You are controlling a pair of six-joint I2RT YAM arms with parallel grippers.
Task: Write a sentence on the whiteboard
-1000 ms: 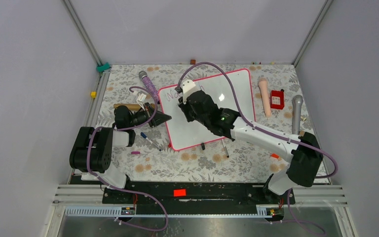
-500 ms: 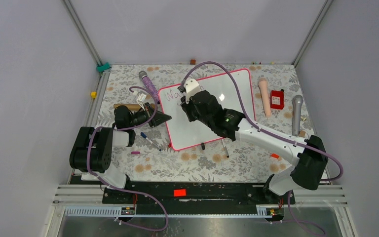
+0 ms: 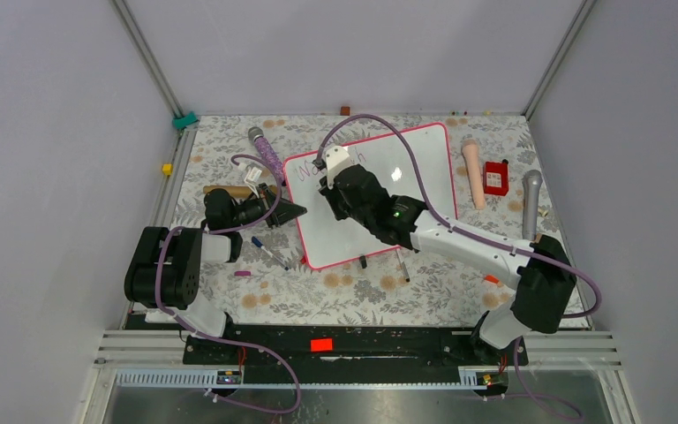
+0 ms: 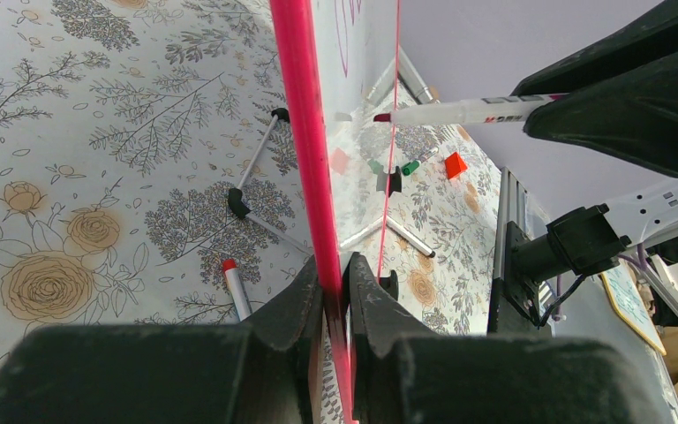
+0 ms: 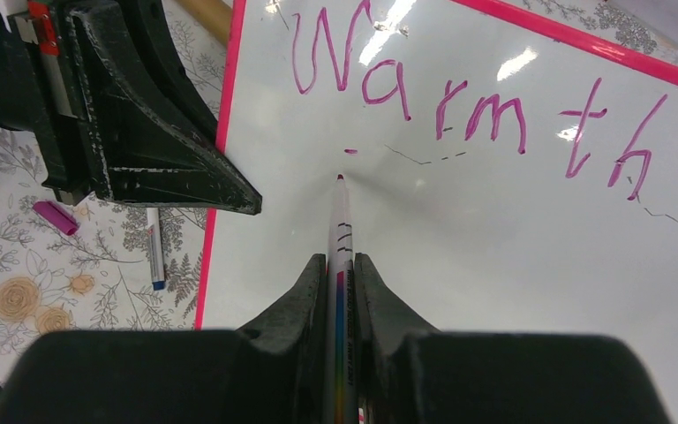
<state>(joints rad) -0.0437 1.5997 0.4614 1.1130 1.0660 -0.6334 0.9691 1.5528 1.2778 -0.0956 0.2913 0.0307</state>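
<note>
Two robot arms meet at the whiteboard (image 3: pixel 340 240), a pink-framed panel in the middle of a flower-patterned surface (image 3: pixel 424 296). The left hand (image 4: pixel 335 276) is clamped on the frame at the whiteboard's left edge, its fingers pinched tight on the pink rim. The right hand (image 5: pixel 340 261) reaches over the whiteboard's upper left part, closed around a white marker (image 5: pixel 340 221) that runs straight out between its fingers. The marker's pink tip points at the white face just below the line of writing; whether it touches cannot be told. The sentence (image 5: pixel 468 110) reads "Warmth", in purple-pink letters along the whiteboard's top edge, with a short dash of the same ink under the "a". Thin metal legs (image 4: pixel 260 155) with black feet stick out past the whiteboard's near edge. A blue-capped pen (image 5: pixel 154 252) and a loose purple cap (image 5: pixel 56 217) lie on the surface just left of the whiteboard. A peach-coloured cylinder (image 3: pixel 472 172) and a small red box (image 3: pixel 495 177) lie to its right.
</note>
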